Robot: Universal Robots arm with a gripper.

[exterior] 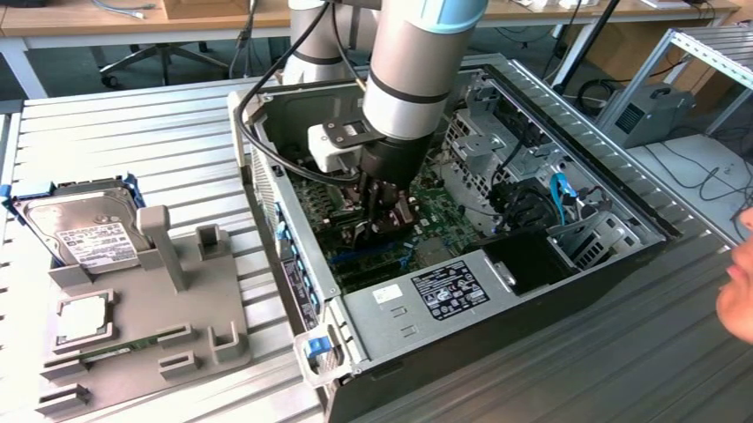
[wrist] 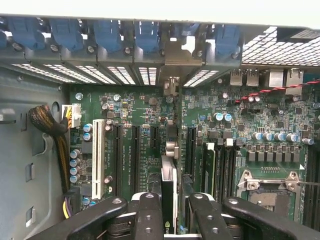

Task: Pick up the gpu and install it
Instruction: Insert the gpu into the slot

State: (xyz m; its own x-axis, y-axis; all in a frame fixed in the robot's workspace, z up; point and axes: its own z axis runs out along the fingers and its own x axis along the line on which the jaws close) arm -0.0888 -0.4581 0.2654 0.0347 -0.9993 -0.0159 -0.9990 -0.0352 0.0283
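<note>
My gripper (exterior: 383, 231) reaches down into the open computer case (exterior: 471, 291), over the green motherboard (wrist: 135, 105). Between its black fingers (wrist: 149, 215) the gpu (wrist: 169, 182) stands on edge, a thin dark card with my gripper (wrist: 175, 199) shut on it. The card runs toward the case's rear wall, where its silver bracket (wrist: 174, 55) sits at a slot opening beside the blue clips (wrist: 107, 32). It stands in line with a black expansion slot (wrist: 154, 137); I cannot tell whether it is seated. In the exterior view the gpu (exterior: 394, 216) is a dark shape under the wrist.
A grey fixture (exterior: 153, 300) lies at the exterior view's left with a silver hard drive (exterior: 77, 233), a square chip (exterior: 83, 317) and a green memory stick (exterior: 118, 348). Part of a person's face (exterior: 741, 291) is at that view's right edge. Cables (wrist: 50, 125) and drive cages (exterior: 588, 238) crowd the case.
</note>
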